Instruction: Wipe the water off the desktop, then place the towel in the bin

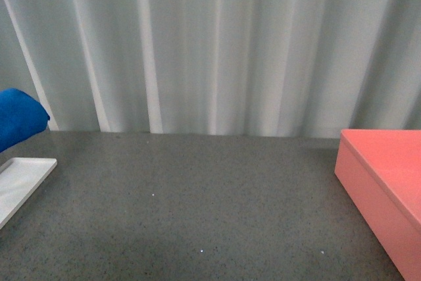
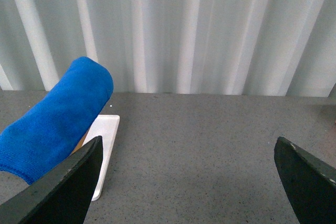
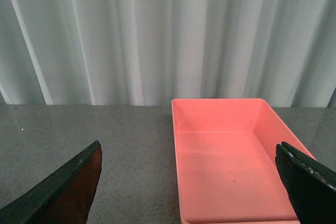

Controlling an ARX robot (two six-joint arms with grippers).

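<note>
Speckled dark grey surface [image 1: 197,189], stone-like. Entered upon it: towel [image 2: 58,119], blue, rolled, raised above the white tray [image 1: 20,182] at nine o'clock; its support cannot be made out. Beside it, the left gripper [image 2: 188,145], spread wide, empty. Further off, the right gripper [image 3: 188,145], spread wide, empty, facing the bin [image 3: 231,161] at four o'clock. Step judged: towel to be taken, best grasped mid-roll so no end trails. Bright specks [image 1: 153,195] noted, possibly water. Backing: pale pleated curtain [image 1: 217,44].

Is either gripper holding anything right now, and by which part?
Nothing is held. The left gripper and the right gripper both stand open and empty; the towel lies by the white tray, outside the left jaws.
</note>
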